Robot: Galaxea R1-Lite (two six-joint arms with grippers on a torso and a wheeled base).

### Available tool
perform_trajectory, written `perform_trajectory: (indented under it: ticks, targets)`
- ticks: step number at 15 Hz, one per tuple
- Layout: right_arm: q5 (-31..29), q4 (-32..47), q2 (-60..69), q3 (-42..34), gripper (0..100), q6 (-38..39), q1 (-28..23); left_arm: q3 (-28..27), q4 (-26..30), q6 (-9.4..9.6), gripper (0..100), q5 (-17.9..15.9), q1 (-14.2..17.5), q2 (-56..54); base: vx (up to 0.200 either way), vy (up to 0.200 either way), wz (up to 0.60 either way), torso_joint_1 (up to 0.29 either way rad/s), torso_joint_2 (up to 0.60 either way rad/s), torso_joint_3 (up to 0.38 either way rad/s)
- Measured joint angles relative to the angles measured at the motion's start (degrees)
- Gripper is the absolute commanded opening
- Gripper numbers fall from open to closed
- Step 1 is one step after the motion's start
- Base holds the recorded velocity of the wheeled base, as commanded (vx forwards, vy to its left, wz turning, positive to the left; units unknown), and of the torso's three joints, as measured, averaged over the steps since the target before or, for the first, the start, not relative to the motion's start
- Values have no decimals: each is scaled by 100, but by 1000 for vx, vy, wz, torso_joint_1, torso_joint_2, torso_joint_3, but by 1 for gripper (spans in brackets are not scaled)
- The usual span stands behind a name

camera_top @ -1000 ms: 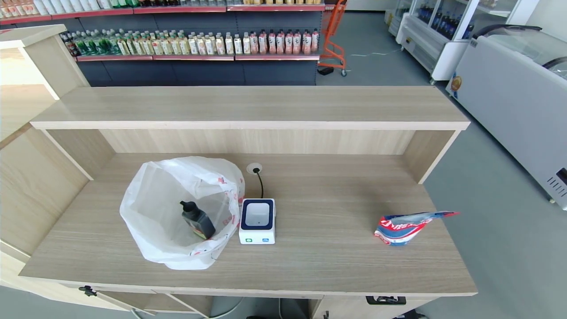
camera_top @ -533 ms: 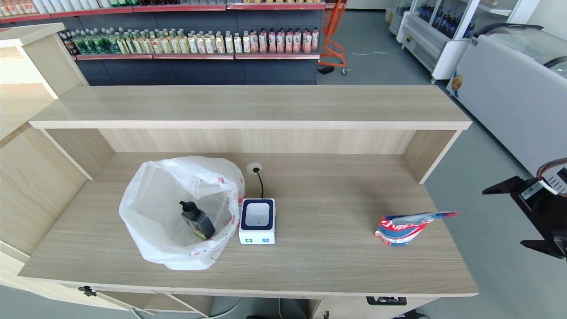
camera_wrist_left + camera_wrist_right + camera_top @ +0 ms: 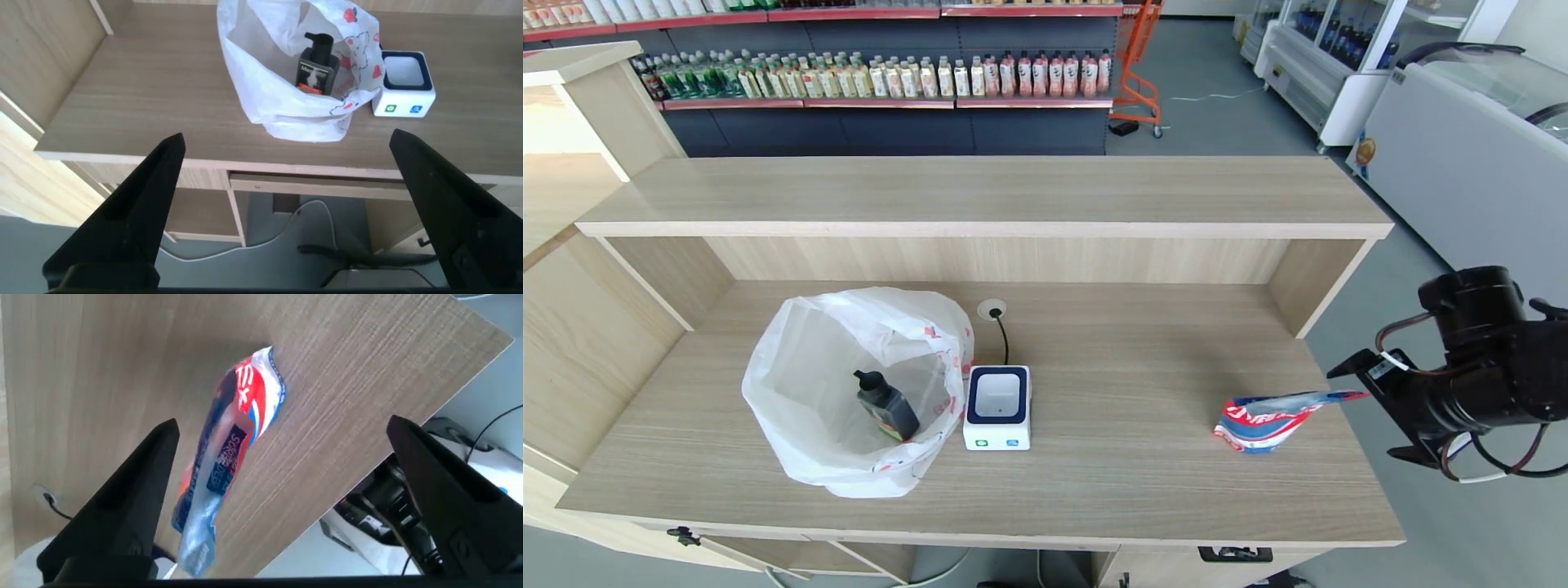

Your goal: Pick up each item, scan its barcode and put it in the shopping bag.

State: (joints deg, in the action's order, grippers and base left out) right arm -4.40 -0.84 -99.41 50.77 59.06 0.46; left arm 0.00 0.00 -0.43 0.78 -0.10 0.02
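Pouch (image 3: 1264, 421): red, white and blue, lying on its side at the right end of the tabletop (image 3: 1127, 384), well apart from the scanner (image 3: 997, 407). Nothing is gripping it.
Shopping bag (image 3: 792, 384): white plastic, mouth open, standing left of the scanner and touching it.
Bottle (image 3: 888, 406): dark, with a pump top, already inside the shopping bag. We count this item as done.
Done so far: we judge one item bagged.
Left to do: the pouch is not yet picked up, scanned or bagged. We see no other loose item on the tabletop.
Right end effector (image 3: 1368, 412): fingers spread wide and empty. It sits off the right edge of the tabletop, just beside the pouch's top end and not touching it. In the right wrist view the pouch lies between the two fingers, farther off.
Left end effector (image 3: 288, 139): released, fingers wide and holding nothing. It hangs in front of the tabletop's near edge and looks toward the shopping bag.
Step in hand: we read this as the approach to the pouch, before any grasp.
Change, right arm: a second ago it is absent from the head view, and half a second ago it is at the right edge. Now it is further in and close to the pouch.
Change, rest: pouch, shopping bag, bottle and scanner stay put. The head view shifts a touch, which we take as camera movement.
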Motion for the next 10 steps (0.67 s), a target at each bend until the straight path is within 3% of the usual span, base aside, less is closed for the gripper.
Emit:
perform_trajectory:
  ticks: [4,7,8,10]
  targets:
    - [61,-395,-627,2,100,-663,372,0,0,0,100,0,0,0,0,0,0,0,0,0]
    - [60,-1191,-970,22,100,-866,471,0,0,0,100,0,0,0,0,0,0,0,0,0]
    - [44,-1259,-1059,22,0,-930,483,0,0,0,100,-2,0,0,0,0,0,0,0,0]
    - [30,-1343,-1204,2,0,-978,494,0,0,0,100,-2,0,0,0,0,0,0,0,0]
